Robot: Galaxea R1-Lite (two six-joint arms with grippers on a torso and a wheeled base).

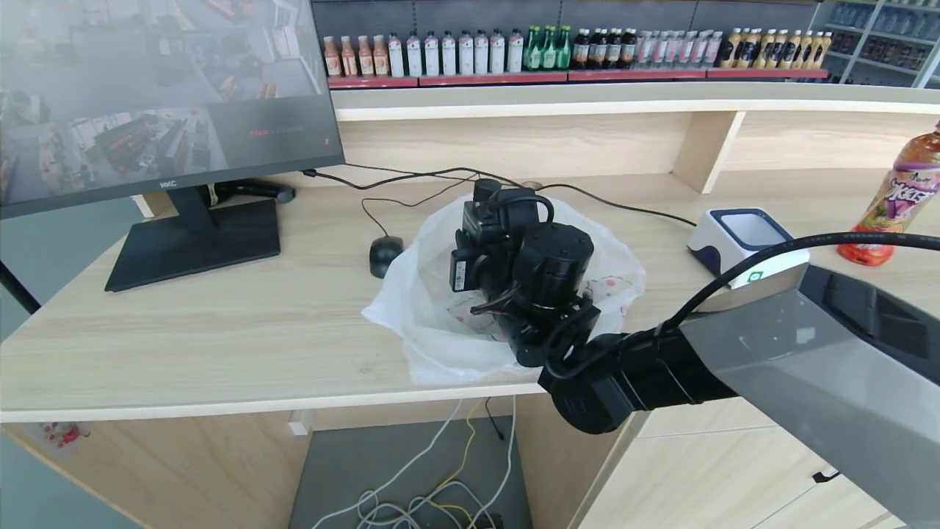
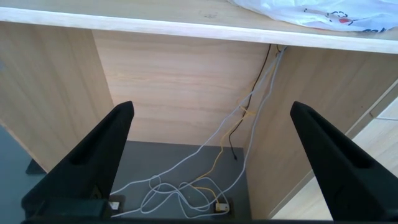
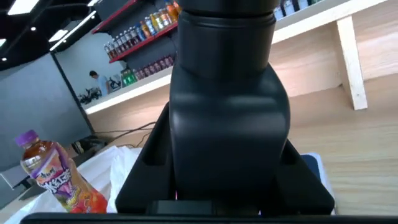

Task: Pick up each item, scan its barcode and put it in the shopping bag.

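Shopping bag (image 1: 411, 308), thin white plastic, sits crumpled open about midway along the pale wooden counter (image 1: 220, 330), with its near edge lying just short of the front lip.

From the left end, a big monitor (image 1: 147, 95) stands on a flat black foot. A dark mouse (image 1: 384, 255) lies to its right, just beside the bag, with its cord running back along the counter. Out in front of the counter the left gripper (image 2: 211, 109) points towards the knee space. Its two black fingers (image 2: 106, 149) are spread wide with nothing between them, and loose white and yellow cables (image 2: 186, 186) lie on the floor beyond.

Over the bag is the right gripper (image 1: 496, 206), at the end of the arm that comes in from the lower right and covers most of the bag's mouth. I can't tell from where I stand whether its fingers are parted or closed, or whether they have anything in them. The right wrist view catches a purple-capped bottle (image 3: 56, 177) of orange drink, leaning a little and close against white bag plastic. It is not held, but I can't tell whether it is the same one as on the counter.

Right of the bag, and apart from it, a white and dark blue barcode scanner (image 1: 742, 239) sits with its window facing up. Farther right, at the counter's end, an orange drink bottle (image 1: 899, 198) stands upright. Rows of shelf bottles (image 1: 573, 51) line the wall behind the counter.
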